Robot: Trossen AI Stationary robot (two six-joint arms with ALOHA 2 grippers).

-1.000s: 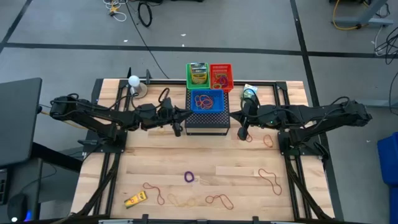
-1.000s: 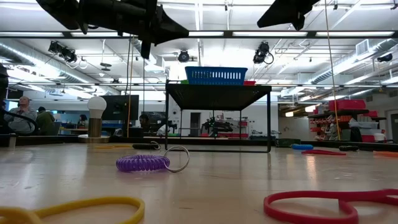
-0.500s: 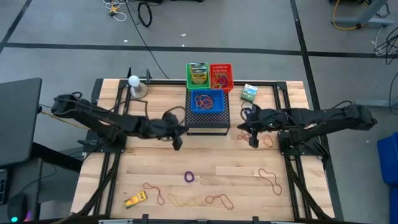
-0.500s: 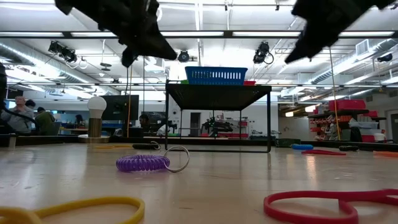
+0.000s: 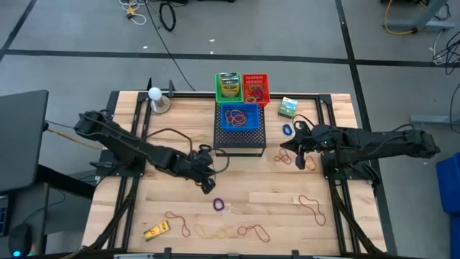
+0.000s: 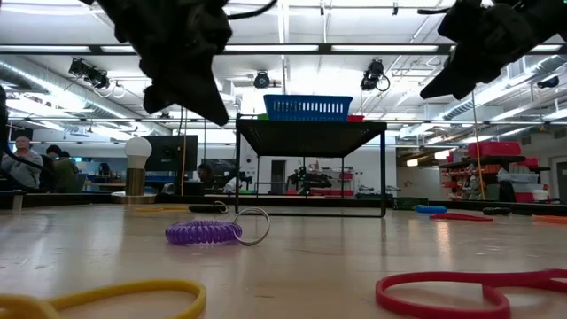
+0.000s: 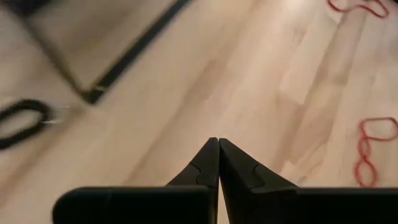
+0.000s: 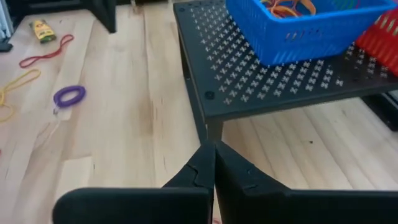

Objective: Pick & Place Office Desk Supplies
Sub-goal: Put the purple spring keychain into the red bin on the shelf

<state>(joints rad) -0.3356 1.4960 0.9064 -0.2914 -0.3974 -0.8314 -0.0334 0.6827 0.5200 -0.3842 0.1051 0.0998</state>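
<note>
Wooden boards make up the table (image 5: 165,205), and lots of desk bits lie loose on it. A purple ring (image 5: 218,204) sits near the middle of the front part. Thin red-brown rubber bands (image 5: 253,232) curl along the front edge, with more on the right side (image 5: 311,206). A small yellow item (image 5: 156,230) lies near the front left corner. A green printed box (image 5: 288,108) and a blue ring (image 5: 287,130) rest toward the back right.

At the back stands a black mesh stand (image 5: 240,138). On it sits a blue basket (image 5: 238,116) with bands already inside, and just behind it are a green basket (image 5: 228,85) and a red basket (image 5: 255,88). That looks like where the things are meant to go.

The left gripper (image 5: 207,183) reaches out low over the bare wood, close to the purple ring, likely because that is its next pick. Its wrist view shows its two fingers pressed tight together with nothing between them. It would need to spread them before grabbing.

The right gripper (image 5: 299,160) hangs beside the stand, above some red bands. Its fingers are pressed together too, and they hold nothing. Most things wait on the table, so the job seems far from done.
</note>
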